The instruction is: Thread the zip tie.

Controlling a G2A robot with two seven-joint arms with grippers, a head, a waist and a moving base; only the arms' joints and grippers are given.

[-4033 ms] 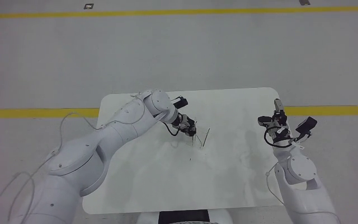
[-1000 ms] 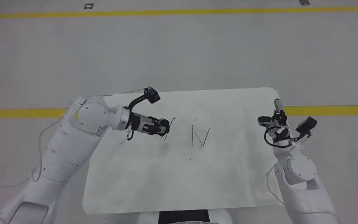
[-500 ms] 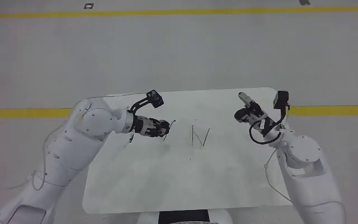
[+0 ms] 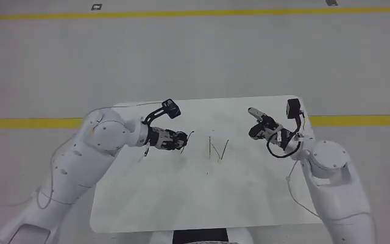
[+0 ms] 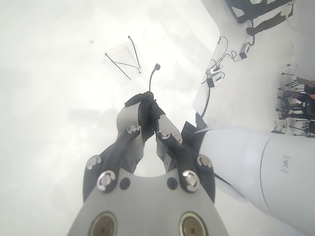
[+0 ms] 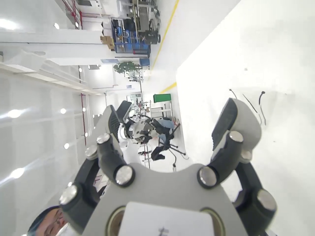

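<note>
Over white table (image 4: 244,195), left hand (image 5: 147,100) pinches thin curved black zip tie (image 5: 151,79).

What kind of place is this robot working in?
Probably a factory hall or robotics lab: yellow lines mark the grey floor, shelves hold blue bins, and the white table stands in open floor space.

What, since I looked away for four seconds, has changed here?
The left gripper drew back from the middle of the table to its own side, still clamping one zip tie. The right gripper, open, swung in from the table's edge. The other zip ties stayed put.
</note>
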